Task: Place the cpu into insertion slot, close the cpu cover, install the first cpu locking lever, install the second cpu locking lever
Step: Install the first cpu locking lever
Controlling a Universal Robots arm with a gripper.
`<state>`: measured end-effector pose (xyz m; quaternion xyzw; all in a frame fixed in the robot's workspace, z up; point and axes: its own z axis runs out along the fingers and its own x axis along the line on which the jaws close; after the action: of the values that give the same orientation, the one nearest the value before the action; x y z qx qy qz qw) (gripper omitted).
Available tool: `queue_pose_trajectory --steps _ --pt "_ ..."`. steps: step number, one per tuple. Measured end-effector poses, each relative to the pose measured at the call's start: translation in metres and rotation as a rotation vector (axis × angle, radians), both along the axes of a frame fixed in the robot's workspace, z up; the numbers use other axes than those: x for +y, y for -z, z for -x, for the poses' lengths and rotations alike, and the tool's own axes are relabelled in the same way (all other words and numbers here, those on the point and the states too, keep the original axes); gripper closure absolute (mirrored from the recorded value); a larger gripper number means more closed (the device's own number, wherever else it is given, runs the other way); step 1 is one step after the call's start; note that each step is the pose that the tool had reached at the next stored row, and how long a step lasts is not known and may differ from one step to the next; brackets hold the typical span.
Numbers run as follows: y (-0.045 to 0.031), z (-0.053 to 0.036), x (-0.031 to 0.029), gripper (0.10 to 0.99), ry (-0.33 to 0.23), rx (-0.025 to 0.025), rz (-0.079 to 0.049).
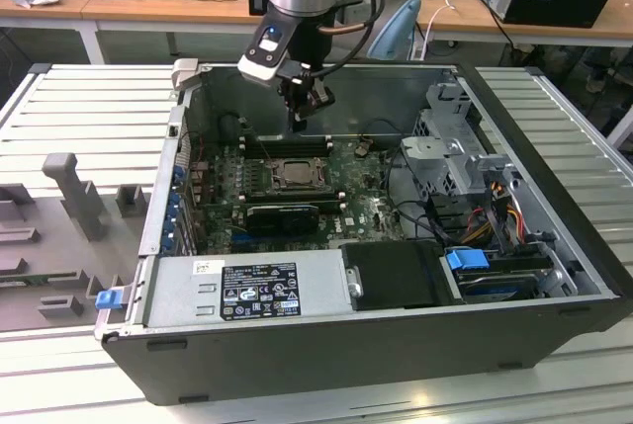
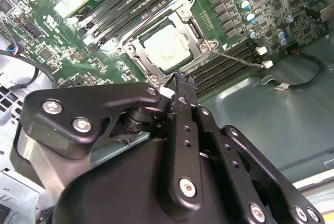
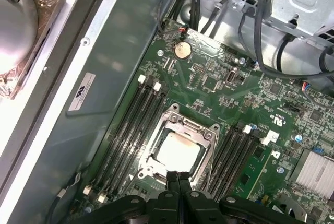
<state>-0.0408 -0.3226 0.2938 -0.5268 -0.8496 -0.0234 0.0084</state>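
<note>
The cpu (image 1: 294, 175) (image 2: 167, 46) (image 3: 177, 151) lies flat in the socket on the green motherboard, its pale metal top showing. The cpu cover (image 2: 197, 32) (image 3: 210, 136) lies down around it as a metal frame. A thin wire lever (image 2: 241, 60) sticks out from the socket over the memory slots, and another wire lever (image 2: 136, 25) runs along the opposite side. My gripper (image 1: 298, 120) (image 2: 180, 82) (image 3: 178, 181) hangs above the socket's edge, shut, with its fingertips pressed together and nothing between them.
Memory slots (image 3: 130, 125) flank the socket. A long black card (image 1: 282, 216) lies in front of it in the exterior view. The power supply (image 1: 247, 291), the drive cage (image 1: 455, 147) and loose cables (image 1: 495, 207) crowd the case's front and the exterior view's right.
</note>
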Motion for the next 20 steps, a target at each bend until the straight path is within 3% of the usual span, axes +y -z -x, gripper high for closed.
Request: queue_pose_trajectory --steps 6,15,20 --pt "0.0000 0.0000 0.0000 0.980 -0.067 0.0001 0.000" --pt "0.0002 0.0000 0.0000 0.980 -0.098 0.0008 0.001" --pt "0.0002 0.0000 0.0000 0.980 -0.146 0.0007 0.002"
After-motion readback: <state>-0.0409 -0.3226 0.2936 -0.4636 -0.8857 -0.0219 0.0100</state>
